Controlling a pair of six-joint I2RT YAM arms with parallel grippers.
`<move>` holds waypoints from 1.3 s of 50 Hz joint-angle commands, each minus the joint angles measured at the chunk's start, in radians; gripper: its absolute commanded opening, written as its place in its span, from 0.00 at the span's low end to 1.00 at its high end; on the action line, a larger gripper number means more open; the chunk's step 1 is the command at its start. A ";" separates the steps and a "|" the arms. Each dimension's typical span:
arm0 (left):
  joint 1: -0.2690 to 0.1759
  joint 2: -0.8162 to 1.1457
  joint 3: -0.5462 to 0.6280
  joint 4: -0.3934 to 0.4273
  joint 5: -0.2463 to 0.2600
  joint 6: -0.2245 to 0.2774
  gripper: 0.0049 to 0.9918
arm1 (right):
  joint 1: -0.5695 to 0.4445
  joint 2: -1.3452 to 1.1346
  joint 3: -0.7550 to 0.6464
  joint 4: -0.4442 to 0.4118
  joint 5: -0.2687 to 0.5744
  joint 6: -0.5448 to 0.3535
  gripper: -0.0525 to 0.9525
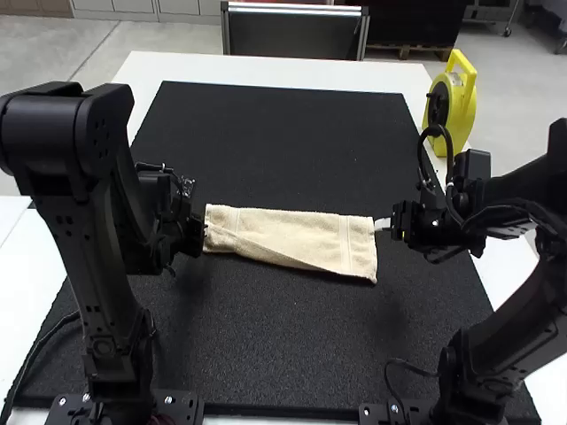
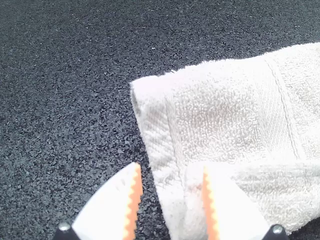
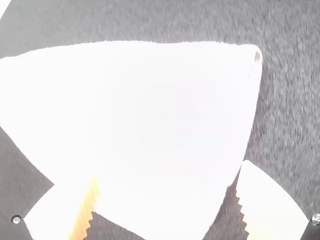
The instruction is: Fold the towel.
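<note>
"Cream towel [image 1: 310,232], where does it lie?"

"On the black mat [image 1: 283,133] on the table [image 1: 266,68], in a long, uneven strip, partly folded over itself, between the left gripper [image 1: 202,228] and the right gripper [image 1: 384,225]."

"And their jaws?"

"Left ones stand apart at one end; right ones are wide at the other."

A cream towel [image 1: 301,237] lies folded lengthwise, slightly askew, on the black mat.
</note>
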 commanded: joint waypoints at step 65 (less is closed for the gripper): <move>0.006 0.049 0.018 0.017 0.034 -0.020 0.32 | 0.042 0.160 0.072 -0.237 0.093 -0.175 0.69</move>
